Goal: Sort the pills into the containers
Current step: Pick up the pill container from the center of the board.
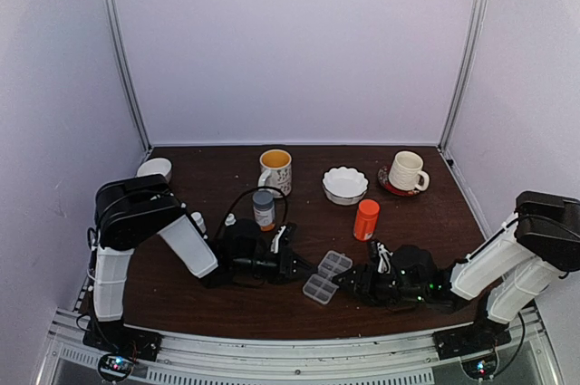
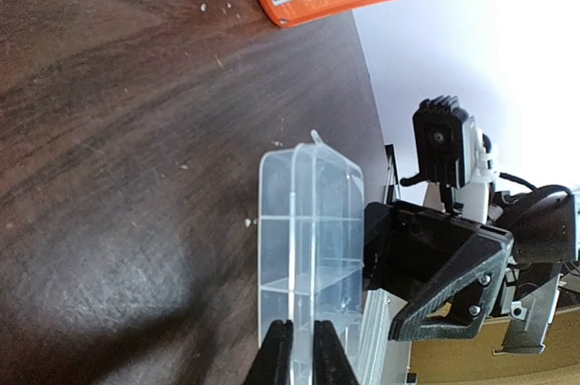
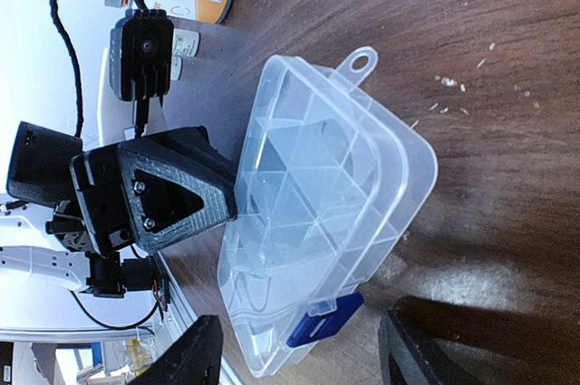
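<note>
Starting from the left, a white bowl (image 1: 155, 168) stands at the far edge of the dark wooden table (image 1: 181, 299), behind the left arm. The left gripper (image 2: 303, 358) reaches toward the middle, and its two fingers are pressed together on the thin edge of the clear pill box (image 1: 326, 276). Behind this gripper stand a brown bottle (image 1: 264, 210) with a grey cap and a mug (image 1: 275, 170).

The pill box lies in the middle of the table, near the front, between the two grippers. Its small compartments (image 3: 299, 177) are in two rows. A few tiny pale pills (image 3: 448, 82) lie loose on the wood beside the box. An orange bottle (image 1: 366, 219) stands upright just behind the box, with a second white bowl (image 1: 345, 185) further back.

The right gripper (image 3: 306, 340) faces the end of the box that has a blue latch (image 3: 322, 320). Its fingers are partly open and hold nothing. I cannot tell if they touch the box. At the far right, a white cup (image 1: 406, 170) stands on a red saucer (image 1: 388, 184).
</note>
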### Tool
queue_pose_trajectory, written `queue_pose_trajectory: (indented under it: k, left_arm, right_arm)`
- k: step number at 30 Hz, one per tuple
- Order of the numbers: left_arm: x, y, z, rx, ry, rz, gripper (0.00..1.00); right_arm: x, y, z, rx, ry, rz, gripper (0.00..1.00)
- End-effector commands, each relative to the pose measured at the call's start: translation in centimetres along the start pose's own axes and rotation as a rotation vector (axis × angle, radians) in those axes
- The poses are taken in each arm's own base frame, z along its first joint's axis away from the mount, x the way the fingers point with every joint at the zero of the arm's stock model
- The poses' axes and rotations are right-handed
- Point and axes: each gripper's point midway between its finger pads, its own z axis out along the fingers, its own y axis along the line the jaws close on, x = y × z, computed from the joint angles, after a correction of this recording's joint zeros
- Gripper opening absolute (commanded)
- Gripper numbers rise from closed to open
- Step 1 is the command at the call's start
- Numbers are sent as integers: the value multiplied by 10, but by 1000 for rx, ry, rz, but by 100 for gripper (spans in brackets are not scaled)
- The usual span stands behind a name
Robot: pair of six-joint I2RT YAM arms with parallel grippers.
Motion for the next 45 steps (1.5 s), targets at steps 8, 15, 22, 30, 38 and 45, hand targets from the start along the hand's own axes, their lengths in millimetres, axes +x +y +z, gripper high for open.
queue_pose_trajectory:
  k: [8,15,22,30,38,45]
  left_arm:
    - [44,96,-17,-285,84,-142,2]
    - [45,98,-18,-290,84,-145,1]
    - [44,96,-16,-292,90,-136,1]
    - [43,98,-16,-310,90,-130,1]
    - [41,95,-14,-343,108,-98,1]
    - [33,87,-15,-423,118,-28,4]
  right_arm:
    - [-6,0,7,18,-4,-8,67]
    - [-4,7,12,-39,10,37,63]
    - [-5,13,7,-97,-5,70,42]
    - [-7,16,2,-102,-15,58,25]
    - [-6,12,8,-33,7,26,16]
    - [-4,-3,8,61,18,3,17]
